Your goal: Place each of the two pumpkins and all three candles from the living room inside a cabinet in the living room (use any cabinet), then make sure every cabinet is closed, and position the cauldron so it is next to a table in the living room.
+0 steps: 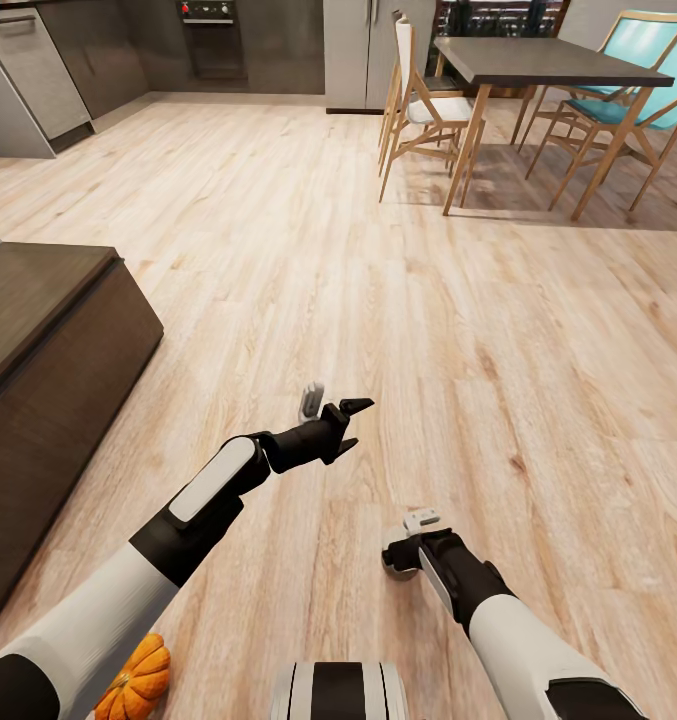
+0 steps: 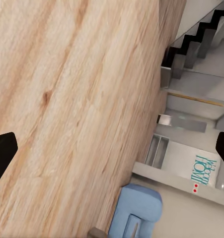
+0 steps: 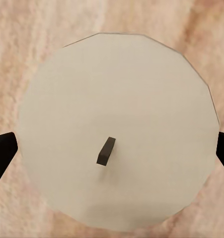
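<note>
The dark-brown cabinet (image 1: 48, 340) fills the left of the head view, its top and one end showing and its drawer fronts cut off by the frame, so whether any drawer stands open cannot be told. Pale wood floor (image 1: 458, 330) stretches beyond it to a dining table (image 1: 538, 62) with chairs. The step in hand looks like picking up a candle: the right gripper (image 3: 112, 148) points straight down over one candle (image 3: 114, 131), whose flat pale top and small wick sit between dark fingertips (image 3: 2, 153) at either edge, spread and apparently not touching it. In the head view the right arm hides most of that candle, leaving only a grey sliver. The next move, I judge, calls for lowering squarely around the candle and closing, then carrying it to the cabinet. The left gripper (image 1: 346, 415) hangs over bare floor with fingers apart, holding nothing. One pumpkin (image 1: 135, 682) lies on the floor, half-hidden beneath the left arm.
</note>
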You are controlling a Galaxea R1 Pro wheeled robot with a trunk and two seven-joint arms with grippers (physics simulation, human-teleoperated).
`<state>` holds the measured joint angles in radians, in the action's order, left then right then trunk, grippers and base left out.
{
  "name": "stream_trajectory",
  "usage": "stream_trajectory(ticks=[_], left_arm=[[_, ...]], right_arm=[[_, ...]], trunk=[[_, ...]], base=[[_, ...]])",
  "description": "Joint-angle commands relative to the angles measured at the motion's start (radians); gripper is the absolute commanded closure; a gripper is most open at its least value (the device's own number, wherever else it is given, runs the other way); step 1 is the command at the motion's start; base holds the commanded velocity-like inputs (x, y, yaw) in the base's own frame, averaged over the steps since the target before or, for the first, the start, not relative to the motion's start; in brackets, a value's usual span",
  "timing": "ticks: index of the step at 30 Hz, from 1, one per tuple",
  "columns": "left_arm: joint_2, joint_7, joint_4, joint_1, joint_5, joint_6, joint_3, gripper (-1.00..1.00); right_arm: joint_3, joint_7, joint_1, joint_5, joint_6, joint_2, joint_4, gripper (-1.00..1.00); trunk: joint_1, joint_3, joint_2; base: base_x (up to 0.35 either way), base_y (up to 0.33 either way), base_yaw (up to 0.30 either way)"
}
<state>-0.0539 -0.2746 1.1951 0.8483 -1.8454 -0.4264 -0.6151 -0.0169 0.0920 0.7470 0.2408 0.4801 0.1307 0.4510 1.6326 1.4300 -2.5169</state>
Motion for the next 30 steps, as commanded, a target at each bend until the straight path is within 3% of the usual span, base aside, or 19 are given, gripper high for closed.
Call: stream_trajectory(ticks=[1, 14, 30], left_arm=[[0.0, 0.0, 0.0, 0.0, 0.0, 0.0, 0.0, -1.0], [-0.001, 0.0, 0.0, 0.0, 0.0, 0.0, 0.001, -1.0], [-0.001, 0.0, 0.0, 0.0, 0.0, 0.0, 0.001, -1.0]], right_arm=[[0.0, 0.0, 0.0, 0.0, 0.0, 0.0, 0.0, 1.0], [0.0, 0.0, 0.0, 0.0, 0.0, 0.0, 0.0, 1.0], [0.001, 0.0, 0.0, 0.0, 0.0, 0.001, 0.0, 1.0]], trunk=[[0.0, 0.0, 0.0], [0.0, 0.0, 0.0], [0.0, 0.0, 0.0]], base=[[-0.047, -0.038, 0.0], [-0.227, -0.186, 0.005], [-0.034, -0.031, 0.273]])
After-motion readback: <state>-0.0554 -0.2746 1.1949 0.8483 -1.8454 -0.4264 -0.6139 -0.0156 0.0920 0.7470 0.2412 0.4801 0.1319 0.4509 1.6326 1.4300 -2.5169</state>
